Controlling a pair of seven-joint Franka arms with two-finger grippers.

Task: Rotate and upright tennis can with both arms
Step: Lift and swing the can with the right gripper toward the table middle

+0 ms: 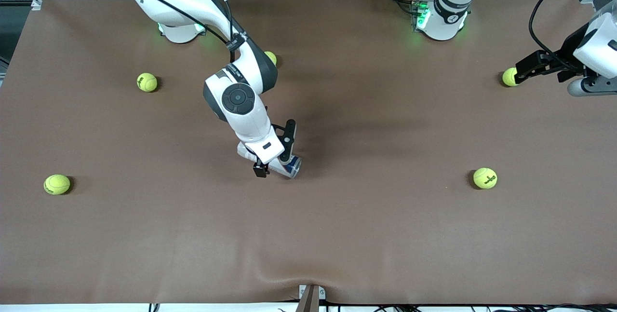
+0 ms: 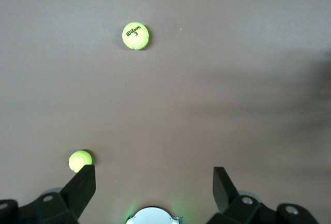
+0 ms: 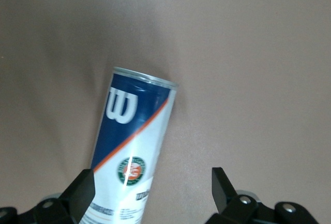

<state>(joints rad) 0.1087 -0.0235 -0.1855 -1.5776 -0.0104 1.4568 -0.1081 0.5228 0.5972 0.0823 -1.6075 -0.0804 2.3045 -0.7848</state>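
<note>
The tennis can (image 1: 292, 167) lies on its side near the middle of the brown table (image 1: 385, 235), mostly hidden under the right arm's hand. My right gripper (image 1: 275, 150) is open and low over the can, one finger on each side. In the right wrist view the can (image 3: 135, 146) shows its blue and white label, red logo and silver rim. It lies between the open fingers of the right gripper (image 3: 152, 189), close to one finger (image 3: 83, 190). My left gripper (image 1: 519, 73) waits open and empty over the left arm's end of the table, and it is open in the left wrist view (image 2: 154, 183).
Several yellow-green tennis balls lie scattered: one (image 1: 509, 76) by the left gripper, one (image 1: 485, 178) nearer the front camera, two (image 1: 147, 82) (image 1: 57, 184) toward the right arm's end, one (image 1: 271, 57) by the right arm. The left wrist view shows two balls (image 2: 135, 35) (image 2: 80, 160).
</note>
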